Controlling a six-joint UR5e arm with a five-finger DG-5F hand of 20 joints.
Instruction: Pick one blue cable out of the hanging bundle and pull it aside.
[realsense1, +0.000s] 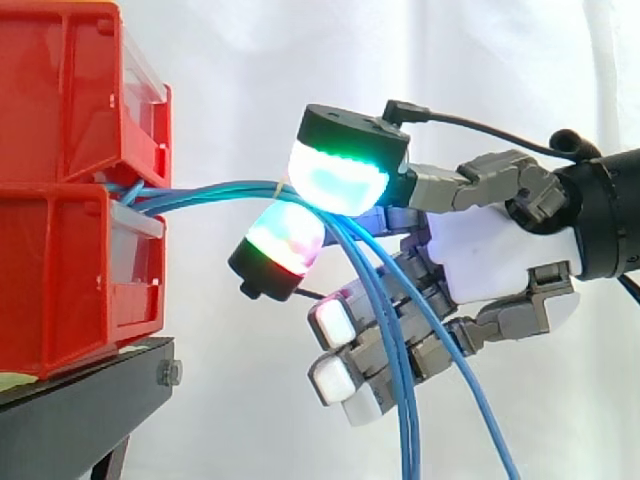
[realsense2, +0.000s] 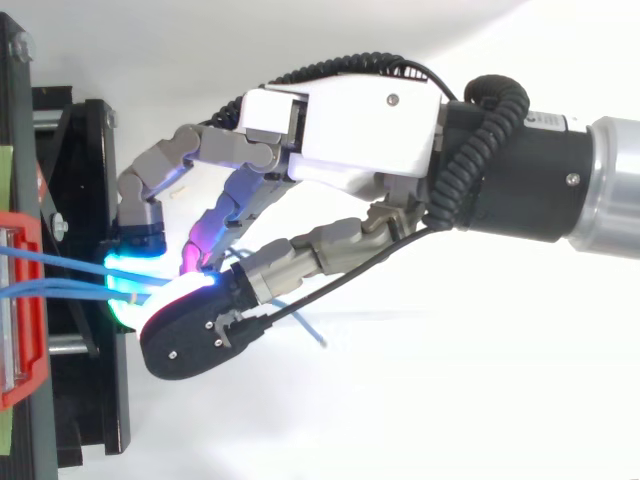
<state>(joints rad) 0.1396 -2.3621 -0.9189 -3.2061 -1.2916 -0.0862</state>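
1. Blue cables (realsense1: 200, 197) leave the gap between the two stacked red bins (realsense1: 70, 200) on the black stand (realsense1: 70, 410). They run level to the right, then bend and hang down.
2. The hand (realsense1: 490, 255) meets them at that bend, near the bins.
3. Two glowing fingertips (realsense1: 338, 178), one green-cyan above and one red-green below, pinch the cables between them; how many strands are caught is hard to tell.
4. In the side view, the other fingers curl below, behind the hanging strands.
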